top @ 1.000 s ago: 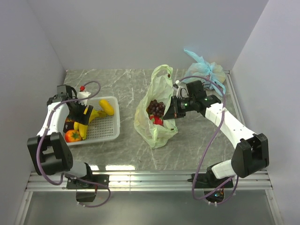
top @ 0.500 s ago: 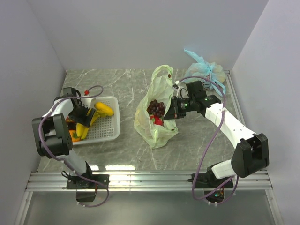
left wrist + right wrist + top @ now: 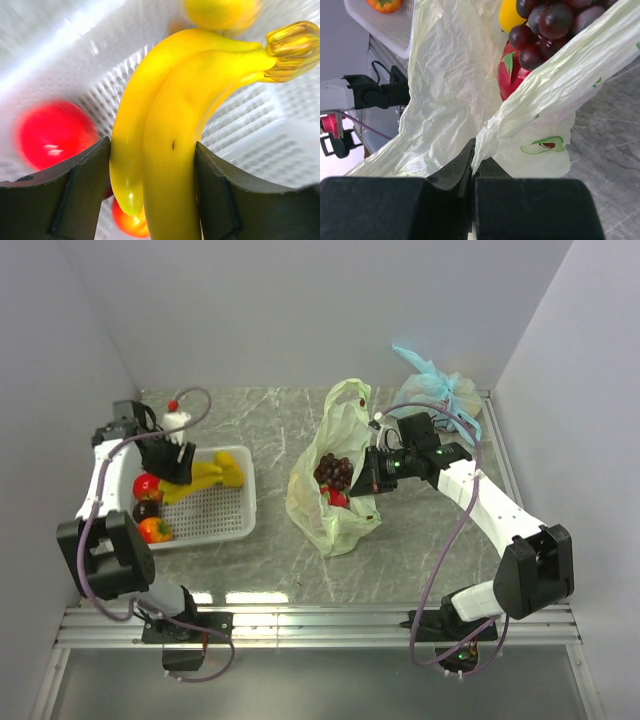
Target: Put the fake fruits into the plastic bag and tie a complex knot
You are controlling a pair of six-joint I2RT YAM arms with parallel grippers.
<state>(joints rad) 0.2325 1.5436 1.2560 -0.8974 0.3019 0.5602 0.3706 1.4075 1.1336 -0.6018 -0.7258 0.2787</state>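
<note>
Two bananas sit clamped in my left claw over the white basket, so I'm mid-transfer of fruit. Next I must carry them across the table and drop them into the plastic bag, whose rim my right claw pinches tight, holding the mouth open. Since half a second ago the left arm has drawn back and uncovered a red fruit; the bag is unchanged.
</note>
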